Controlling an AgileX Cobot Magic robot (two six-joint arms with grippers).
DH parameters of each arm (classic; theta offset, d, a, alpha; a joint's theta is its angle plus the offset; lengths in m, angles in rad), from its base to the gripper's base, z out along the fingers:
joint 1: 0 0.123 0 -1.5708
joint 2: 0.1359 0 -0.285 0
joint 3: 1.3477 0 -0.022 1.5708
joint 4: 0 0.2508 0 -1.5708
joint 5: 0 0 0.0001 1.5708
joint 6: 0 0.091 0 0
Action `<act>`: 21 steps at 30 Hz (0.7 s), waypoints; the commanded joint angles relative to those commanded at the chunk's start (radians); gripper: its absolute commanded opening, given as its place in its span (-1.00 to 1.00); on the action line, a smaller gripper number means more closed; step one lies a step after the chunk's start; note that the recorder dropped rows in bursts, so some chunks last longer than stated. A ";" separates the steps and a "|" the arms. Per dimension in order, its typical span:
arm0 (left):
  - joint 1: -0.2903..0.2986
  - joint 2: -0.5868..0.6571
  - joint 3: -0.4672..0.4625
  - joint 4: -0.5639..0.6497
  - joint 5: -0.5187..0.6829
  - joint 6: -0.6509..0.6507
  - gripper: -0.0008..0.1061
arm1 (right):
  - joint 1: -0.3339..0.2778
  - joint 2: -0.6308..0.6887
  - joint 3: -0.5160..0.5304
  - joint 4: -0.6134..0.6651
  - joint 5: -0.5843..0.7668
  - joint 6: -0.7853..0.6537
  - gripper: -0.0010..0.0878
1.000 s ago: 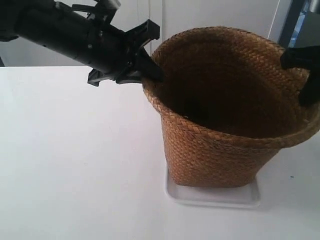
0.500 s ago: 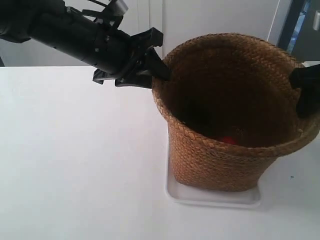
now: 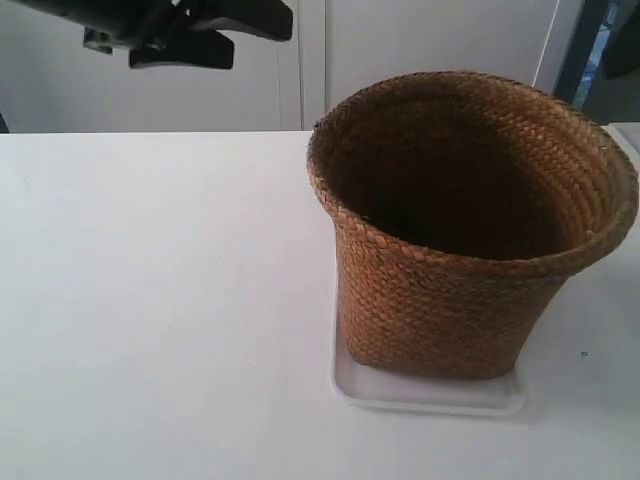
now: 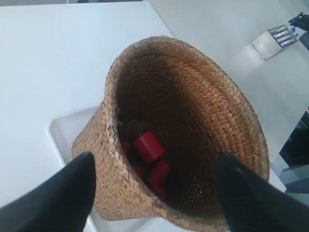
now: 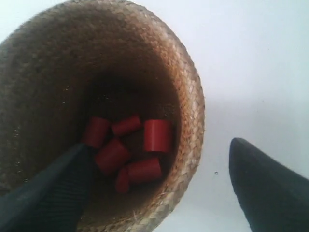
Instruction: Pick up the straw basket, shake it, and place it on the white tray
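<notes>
The left gripper [image 4: 154, 162] hangs over the basket [image 3: 440, 300] with its two dark fingers spread wide, and they hold nothing. The right gripper [image 5: 159, 145] is spread in the same way and is free too. The basket stands upright on the tray [image 3: 430, 392], with red cylinders [image 5: 157, 135] at its bottom. The arm at the exterior view's left [image 3: 190, 25] is at 11 o'clock from the basket, well apart from it.

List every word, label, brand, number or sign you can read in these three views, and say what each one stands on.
No readable text in any view.
straw basket: plain weave, no label or tag showing.
white tray: blank.
red cylinders inside the basket: unmarked on the sides that show.
metal gridded object in the left wrist view's background: too small and blurred to tell whether it bears any marking.
</notes>
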 joint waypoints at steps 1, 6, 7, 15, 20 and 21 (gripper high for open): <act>0.000 -0.020 0.000 0.032 0.027 0.000 0.37 | 0.000 -0.018 0.000 0.011 -0.005 0.000 0.50; 0.000 -0.102 0.000 0.151 0.186 0.039 -0.07 | 0.000 -0.089 0.000 0.023 0.014 -0.011 -0.39; 0.000 -0.117 0.000 0.158 0.201 0.048 -0.23 | 0.000 -0.098 0.000 0.023 0.035 -0.020 -0.62; 0.000 -0.200 0.029 0.161 0.224 0.075 -0.97 | 0.000 -0.148 0.014 0.026 0.071 -0.017 -0.97; 0.000 -0.307 0.154 0.138 0.103 0.077 -0.97 | 0.000 -0.154 0.012 0.026 0.077 -0.003 -0.97; -0.002 -0.334 0.191 0.119 0.052 0.081 -0.97 | 0.000 -0.154 0.012 0.026 0.077 -0.003 -0.97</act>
